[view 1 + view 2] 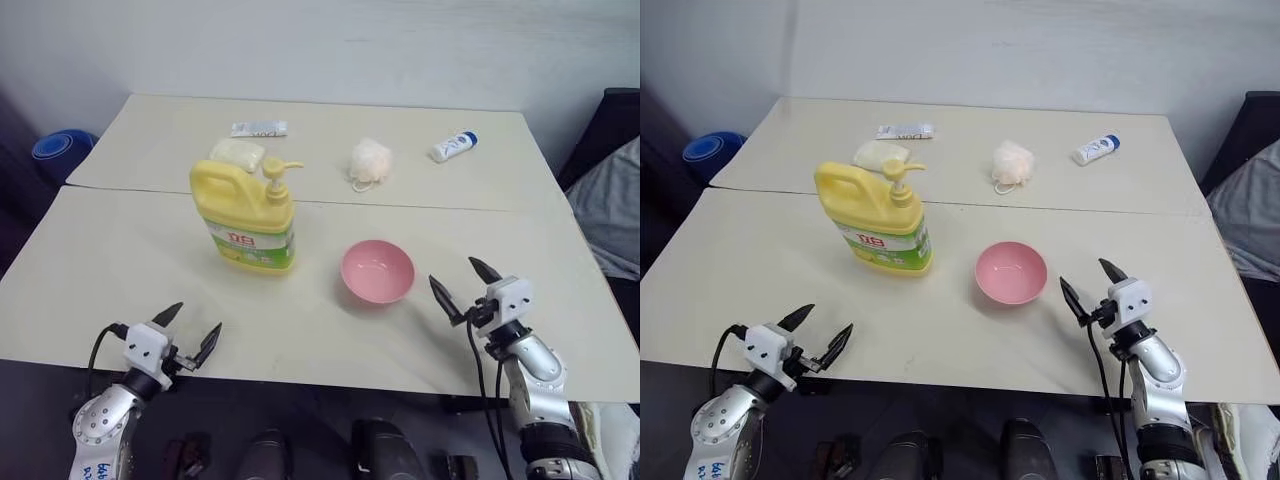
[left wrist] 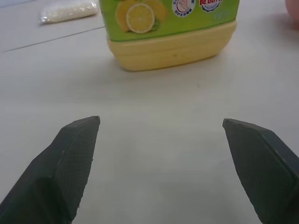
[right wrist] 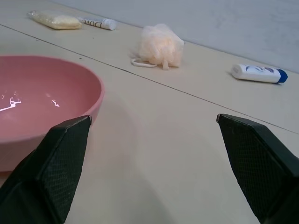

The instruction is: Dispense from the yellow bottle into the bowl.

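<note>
Both open grippers hover short of yellow bottle and bowl.

yellow bottle top cut off in left wrist view; bowl partly cropped, part behind right gripper finger.

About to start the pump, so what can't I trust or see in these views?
- Bottle: fill level hidden by the opaque yellow plastic; the left wrist view cuts it off through the label.
- Bowl: cut off by the edge in the right wrist view; the shiny marks inside could be liquid or glare.
- Tube: label print too small in the head views.
</note>
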